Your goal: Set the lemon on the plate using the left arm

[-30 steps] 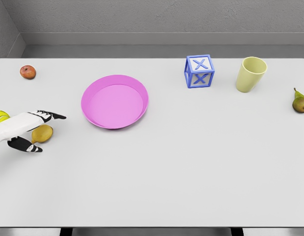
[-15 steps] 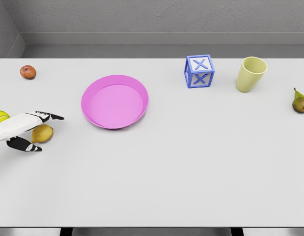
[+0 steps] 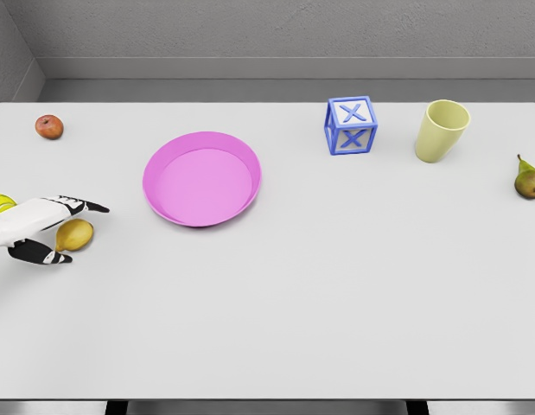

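You see a big white table (image 3: 336,311) that fills most of the view, lit evenly with soft shadows. Behind its far edge stands a rough grey wall (image 3: 276,26), and another grey wall (image 3: 6,52) meets it at the far left corner.

I see a pink plate (image 3: 202,178) on my white table (image 3: 293,303), a yellow lemon (image 3: 76,233), and a blue-and-white block (image 3: 351,125) with X marks. The cup (image 3: 441,130) at two o'clock is pale yellow-green; my hand (image 3: 44,226) is white with black fingertips.

table (image 3: 293,303) | lemon (image 3: 75,233) | plate (image 3: 202,179) | apple (image 3: 49,127) | block (image 3: 351,125) | cup (image 3: 441,130) | pear (image 3: 529,181)
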`<action>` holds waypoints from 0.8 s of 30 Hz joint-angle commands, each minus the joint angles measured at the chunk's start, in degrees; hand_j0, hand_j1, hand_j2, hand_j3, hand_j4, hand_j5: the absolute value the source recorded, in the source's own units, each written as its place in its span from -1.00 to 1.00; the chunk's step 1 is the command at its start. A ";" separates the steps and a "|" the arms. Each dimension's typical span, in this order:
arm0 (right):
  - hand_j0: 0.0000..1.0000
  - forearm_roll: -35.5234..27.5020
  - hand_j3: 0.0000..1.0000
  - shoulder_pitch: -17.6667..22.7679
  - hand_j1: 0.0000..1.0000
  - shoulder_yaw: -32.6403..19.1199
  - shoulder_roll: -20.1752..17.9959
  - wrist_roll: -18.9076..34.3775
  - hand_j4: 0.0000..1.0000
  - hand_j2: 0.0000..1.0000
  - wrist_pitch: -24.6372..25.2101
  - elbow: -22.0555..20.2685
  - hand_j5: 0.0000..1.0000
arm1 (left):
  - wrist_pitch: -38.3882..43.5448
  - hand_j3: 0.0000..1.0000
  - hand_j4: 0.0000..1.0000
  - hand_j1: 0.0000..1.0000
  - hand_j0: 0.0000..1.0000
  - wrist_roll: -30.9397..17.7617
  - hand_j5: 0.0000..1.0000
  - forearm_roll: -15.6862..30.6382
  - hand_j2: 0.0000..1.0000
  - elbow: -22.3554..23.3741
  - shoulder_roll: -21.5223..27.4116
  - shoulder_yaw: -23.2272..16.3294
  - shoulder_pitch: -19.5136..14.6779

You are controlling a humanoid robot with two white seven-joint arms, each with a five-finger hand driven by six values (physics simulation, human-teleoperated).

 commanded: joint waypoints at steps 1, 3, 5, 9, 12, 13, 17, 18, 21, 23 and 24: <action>1.00 -0.02 1.00 0.00 1.00 -0.01 0.00 0.01 1.00 1.00 0.00 -0.01 1.00 | 0.09 0.75 0.75 0.75 0.75 0.02 0.75 0.38 0.75 -0.02 0.07 0.01 0.00; 1.00 -0.02 1.00 0.00 1.00 -0.01 0.00 0.01 1.00 1.00 0.00 -0.01 1.00 | 0.09 0.75 0.75 0.75 0.75 0.02 0.75 0.38 0.75 -0.02 0.16 0.01 -0.09; 1.00 -0.02 1.00 0.00 1.00 -0.01 0.00 0.01 1.00 1.00 0.00 -0.10 1.00 | 0.09 0.73 0.73 0.73 0.73 0.02 0.73 0.38 0.73 -0.02 0.16 0.01 0.00; 1.00 -0.02 1.00 0.00 1.00 -0.01 0.00 0.01 1.00 1.00 0.00 -0.01 1.00 | 0.09 0.65 0.65 0.65 0.65 0.02 0.65 0.38 0.65 -0.02 0.16 -0.08 0.17; 1.00 -0.02 1.00 0.00 1.00 -0.01 0.00 0.01 1.00 1.00 0.00 -0.01 1.00 | 0.09 0.65 0.65 0.65 0.65 0.02 0.65 0.38 0.65 0.07 0.16 -0.17 0.18; 1.00 -0.02 1.00 0.00 1.00 -0.01 0.00 0.01 1.00 1.00 0.00 -0.01 1.00 | 0.09 0.64 0.64 0.64 0.64 0.02 0.64 0.38 0.64 0.07 0.25 -0.17 0.26; 1.00 -0.02 1.00 0.00 1.00 -0.01 0.00 0.01 1.00 1.00 0.00 -0.01 1.00 | 0.18 0.61 0.61 0.61 0.61 0.02 0.61 1.26 0.61 0.07 0.42 -0.17 0.35; 1.00 -0.02 1.00 0.00 1.00 -0.01 0.00 0.01 1.00 1.00 0.00 -0.01 1.00 | 0.18 0.61 0.61 0.61 0.61 0.02 0.61 1.26 0.61 0.16 0.77 -0.17 0.35; 1.00 -0.02 1.00 0.00 1.00 -0.01 0.00 0.01 1.00 1.00 0.00 -0.01 1.00 | 0.09 0.61 0.61 0.61 0.61 0.02 0.61 1.52 0.61 0.15 1.22 -0.17 0.79; 1.00 -0.02 1.00 0.00 1.00 -0.01 0.00 0.01 1.00 1.00 0.00 -0.01 1.00 | 0.09 0.61 0.61 0.61 0.61 0.02 0.61 1.61 0.61 0.07 1.92 -0.17 0.88; 1.00 -0.02 1.00 0.00 1.00 -0.01 0.00 0.01 1.00 1.00 0.00 -0.01 1.00 | 0.09 0.61 0.61 0.61 0.61 0.02 0.61 1.61 0.61 0.07 1.92 -0.17 0.88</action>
